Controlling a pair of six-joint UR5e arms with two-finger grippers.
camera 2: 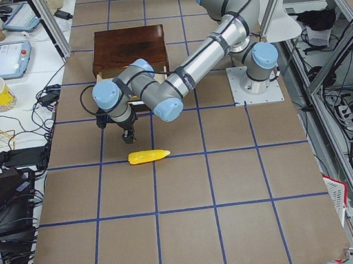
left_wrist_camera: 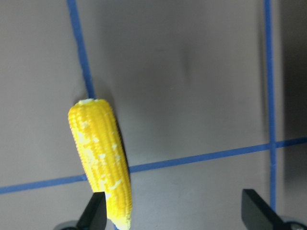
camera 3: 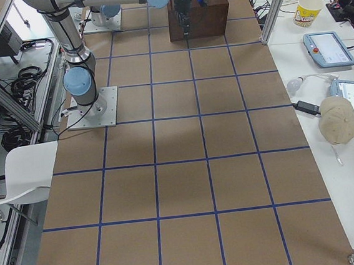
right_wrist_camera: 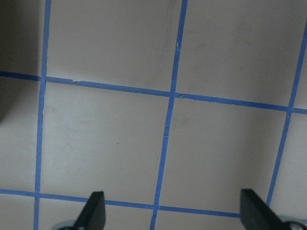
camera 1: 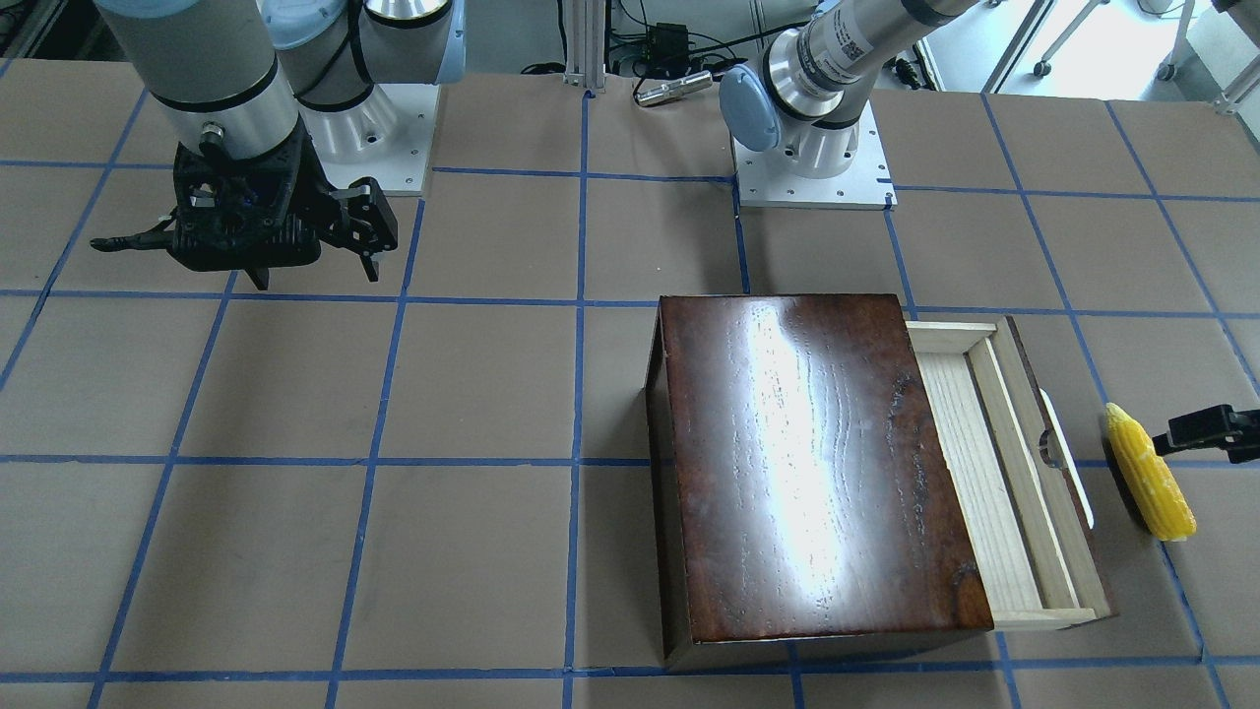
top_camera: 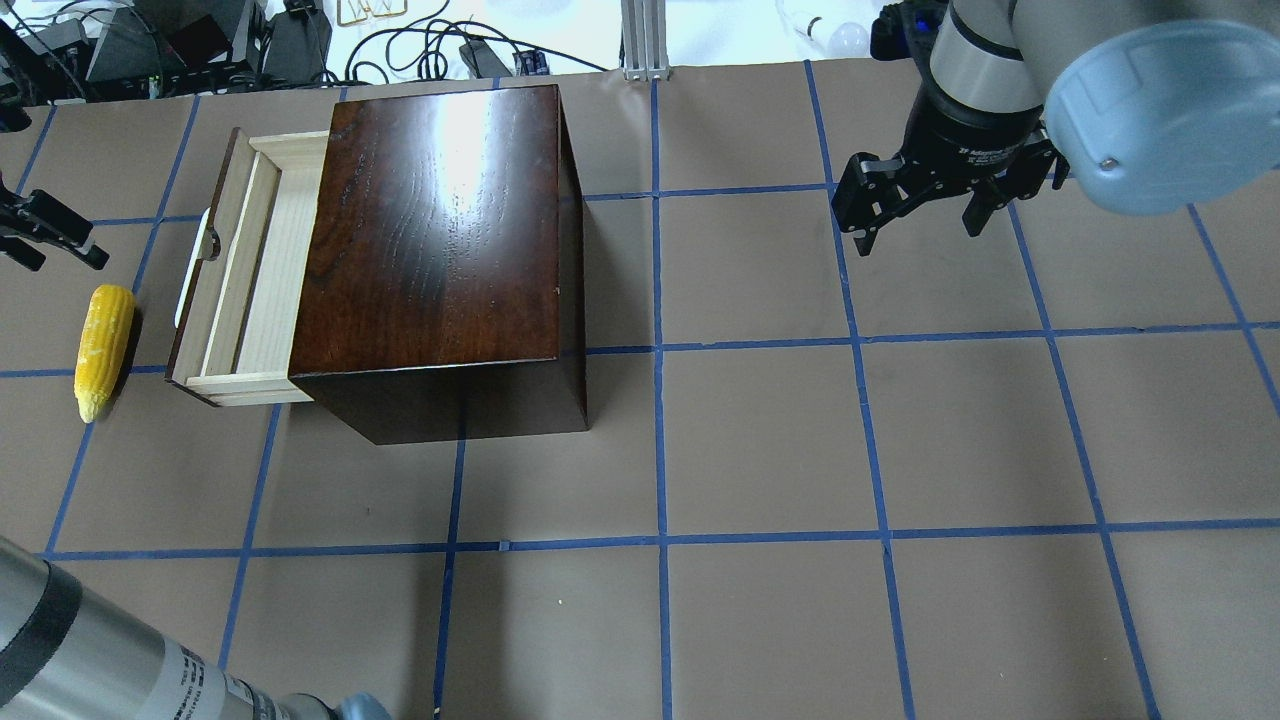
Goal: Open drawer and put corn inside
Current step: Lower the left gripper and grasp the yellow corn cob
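The drawer (top_camera: 250, 270) stands partly pulled out of the dark brown box (top_camera: 440, 220), its pale wood tray empty and its white handle (top_camera: 195, 265) facing outward. It also shows in the front view (camera 1: 994, 473). The yellow corn (top_camera: 103, 345) lies on the table just beyond the drawer front, also in the front view (camera 1: 1150, 471) and the left wrist view (left_wrist_camera: 100, 158). My left gripper (left_wrist_camera: 175, 211) is open and empty, hovering by the corn's blunt end, apart from it. My right gripper (top_camera: 920, 232) is open and empty, far from the box.
The box (camera 1: 807, 463) takes up one side of the brown table with its blue tape grid (top_camera: 660, 440). Cables and gear (top_camera: 300, 40) lie past the far edge. The arm bases (camera 1: 812, 162) stand on the robot's side.
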